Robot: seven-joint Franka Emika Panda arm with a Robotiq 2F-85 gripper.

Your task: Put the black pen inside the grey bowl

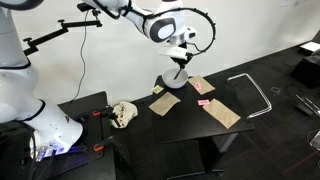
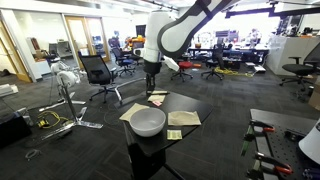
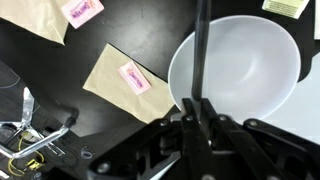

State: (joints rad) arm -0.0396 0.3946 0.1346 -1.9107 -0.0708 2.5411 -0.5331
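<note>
My gripper (image 3: 197,108) is shut on the black pen (image 3: 201,50), a thin black stick that points away from the jaws, over the near rim of the grey bowl (image 3: 250,70). In both exterior views the gripper (image 1: 180,60) (image 2: 152,80) hangs just above the bowl (image 1: 168,82) (image 2: 148,122), which stands on the black table (image 1: 190,125). The pen's free end sticks out sideways past the bowl's rim.
Tan paper pieces (image 3: 118,78) (image 1: 222,112) lie around the bowl, some with small pink objects (image 3: 134,78) (image 1: 204,103) on them. A bent silver tube (image 1: 255,92) lies at one side of the table. A lumpy beige object (image 1: 123,113) sits at the other. Office chairs (image 2: 98,72) stand behind.
</note>
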